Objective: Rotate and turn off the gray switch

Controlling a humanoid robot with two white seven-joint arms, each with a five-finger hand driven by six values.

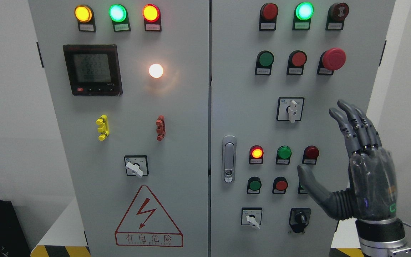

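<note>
Three rotary switches with pale grey handles sit on the grey cabinet. One point(291, 110) is mid-height on the right door with its handle pointing down. Another point(252, 218) is at that door's bottom, and the third point(135, 167) is on the left door; both are turned down-right. My right hand point(325, 142) rises from the lower right, open, palm toward the panel, fingers point(351, 121) spread upward and thumb out to the left. It hovers right of and below the mid-height switch and holds nothing. Its thumb covers a small green button.
A black rotary knob point(300, 218) sits beside the bottom switch. Lit and unlit pilot lamps and push buttons fill the right door, with a red mushroom stop button point(333, 59) at the upper right. A door latch point(229, 159), a digital meter point(92, 69) and a warning triangle point(148, 217) are also there.
</note>
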